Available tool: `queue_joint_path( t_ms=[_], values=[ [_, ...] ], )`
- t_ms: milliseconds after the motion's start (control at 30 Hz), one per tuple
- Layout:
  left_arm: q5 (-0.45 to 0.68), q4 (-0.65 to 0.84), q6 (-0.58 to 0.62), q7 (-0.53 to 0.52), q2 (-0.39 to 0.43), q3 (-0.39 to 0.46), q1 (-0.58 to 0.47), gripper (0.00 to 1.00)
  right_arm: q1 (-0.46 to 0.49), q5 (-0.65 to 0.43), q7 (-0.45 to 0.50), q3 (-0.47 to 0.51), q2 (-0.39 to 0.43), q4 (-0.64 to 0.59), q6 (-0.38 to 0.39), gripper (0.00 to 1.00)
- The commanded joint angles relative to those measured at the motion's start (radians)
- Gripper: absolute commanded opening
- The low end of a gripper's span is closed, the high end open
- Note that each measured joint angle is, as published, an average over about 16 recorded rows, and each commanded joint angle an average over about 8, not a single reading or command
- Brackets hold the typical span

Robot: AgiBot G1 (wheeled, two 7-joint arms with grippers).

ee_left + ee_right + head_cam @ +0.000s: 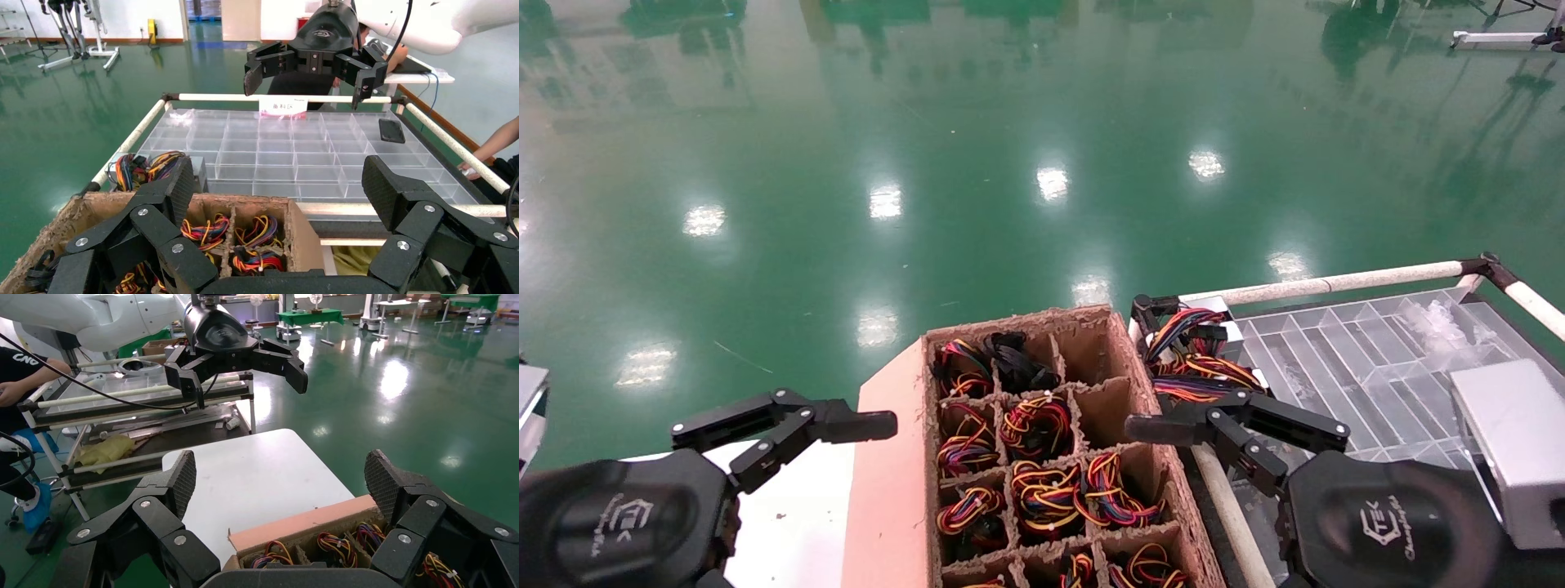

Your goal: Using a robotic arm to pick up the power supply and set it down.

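Note:
A brown cardboard box [1128, 384] with several compartments holds coiled wire bundles. The power supply shows in a middle compartment as a bundle of red, yellow, orange and black wires [1035, 425]; its grey box is hidden. My left gripper [278, 177] is open and empty, to the left of the box above the white table, with one finger [862, 425] reaching toward the box. My right gripper [281, 471] is also open and empty, hovering at the box's right wall, with one finger [1152, 429] over that edge.
A clear divided tray [1352, 359] lies on a white-railed cart [1336, 283] to the right. In its near corner sits another bundle with purple and blue wires [1193, 359]. A dark flat object [392, 130] lies in the tray. The white table [797, 506] is on the left.

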Motion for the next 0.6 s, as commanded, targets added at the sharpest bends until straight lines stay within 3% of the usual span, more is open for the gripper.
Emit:
queue_joint_path(
  t_ms=[33,300,333,367,567,600],
  values=[
    [0.000,0.000,0.000,0.000,0.000,0.000,0.000,1.00,0.000,0.000,0.000,0.000,0.000,0.000,0.000,1.00],
    [0.000,0.000,0.000,0.000,0.000,0.000,0.000,1.00,0.000,0.000,0.000,0.000,0.000,0.000,0.000,1.00],
    [0.000,0.000,0.000,0.000,0.000,0.000,0.000,0.95,0.000,0.000,0.000,0.000,0.000,0.000,0.000,1.00],
    [0.000,0.000,0.000,0.000,0.000,0.000,0.000,0.86,0.000,0.000,0.000,0.000,0.000,0.000,0.000,1.00],
    [0.000,0.000,0.000,0.000,0.000,0.000,0.000,0.11,0.000,0.000,0.000,0.000,0.000,0.000,0.000,1.00],
    [0.000,0.000,0.000,0.000,0.000,0.000,0.000,0.03,0.000,0.000,0.000,0.000,0.000,0.000,0.000,1.00]
  ],
)
